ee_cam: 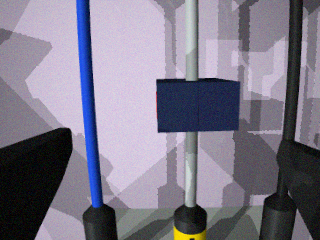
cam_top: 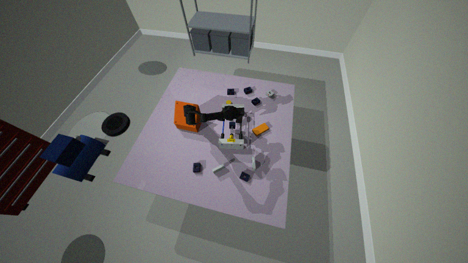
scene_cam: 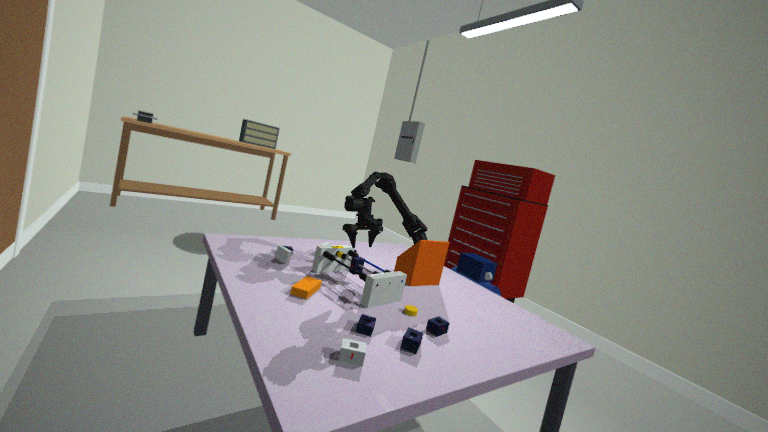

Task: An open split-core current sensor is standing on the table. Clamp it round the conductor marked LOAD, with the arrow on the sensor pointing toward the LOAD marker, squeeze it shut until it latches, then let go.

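The dark blue sensor (cam_top: pixel 232 125) (scene_cam: pixel 356 263) (ee_cam: pixel 197 105) sits around the pale middle conductor (ee_cam: pixel 191 170). In the wrist view its two halves lie flush along a thin seam, and a bit of red shows on its left side. Its arrow is not visible. A yellow sleeve (ee_cam: pixel 190 234) is on that conductor's lower end in the wrist view. A yellow label (cam_top: pixel 230 140) is on the near white end block (cam_top: pixel 231 145). My gripper (scene_cam: pixel 362 244) (ee_cam: pixel 178 144) is wide open and empty, above the conductors, with its fingers apart from the sensor.
A blue conductor (ee_cam: pixel 87 100) and a black conductor (ee_cam: pixel 292 75) flank the middle one. An orange block (cam_top: pixel 260 129) (scene_cam: pixel 306 287), a yellow disc (scene_cam: pixel 410 310), a white block (cam_top: pixel 270 94) (scene_cam: pixel 352 352) and several dark blocks stand around. Thin white pieces (cam_top: pixel 217 168) (cam_top: pixel 253 163) lie nearby.
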{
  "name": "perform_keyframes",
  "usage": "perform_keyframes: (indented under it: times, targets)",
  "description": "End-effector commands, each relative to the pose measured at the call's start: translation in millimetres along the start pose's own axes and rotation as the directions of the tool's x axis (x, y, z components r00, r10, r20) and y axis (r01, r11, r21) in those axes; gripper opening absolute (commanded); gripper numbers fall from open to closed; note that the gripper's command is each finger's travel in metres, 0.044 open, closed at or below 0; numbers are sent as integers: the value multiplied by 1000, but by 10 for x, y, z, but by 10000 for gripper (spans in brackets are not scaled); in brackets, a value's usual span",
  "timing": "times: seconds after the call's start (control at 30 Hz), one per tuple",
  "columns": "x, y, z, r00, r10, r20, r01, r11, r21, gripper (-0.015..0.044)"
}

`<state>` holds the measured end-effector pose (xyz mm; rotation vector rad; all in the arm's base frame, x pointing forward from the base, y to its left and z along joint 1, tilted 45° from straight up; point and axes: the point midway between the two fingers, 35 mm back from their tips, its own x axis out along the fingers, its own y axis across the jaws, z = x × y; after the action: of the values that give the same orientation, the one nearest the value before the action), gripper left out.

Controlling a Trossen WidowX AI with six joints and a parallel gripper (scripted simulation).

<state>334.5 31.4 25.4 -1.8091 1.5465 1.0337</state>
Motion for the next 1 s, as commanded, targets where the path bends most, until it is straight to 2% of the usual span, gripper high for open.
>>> perform_keyframes:
  times: [0.0,0.1,0.2,0.37,0.47,0.5,0.97]
  targets:
    - [37,135,-313,978,-13,207,-18,989,147,440]
    - [-1,258,-535,917,-97,387,-15,961,275,440]
    - [-93,373,-761,826,-232,513,7,915,403,440]
    - [-300,550,-1096,665,-469,581,70,814,577,440]
    - [-309,557,-1109,659,-478,581,73,809,583,440]
    - [-284,526,-1114,694,-447,565,63,819,571,440]
    - [-284,526,-1114,694,-447,565,63,819,571,440]
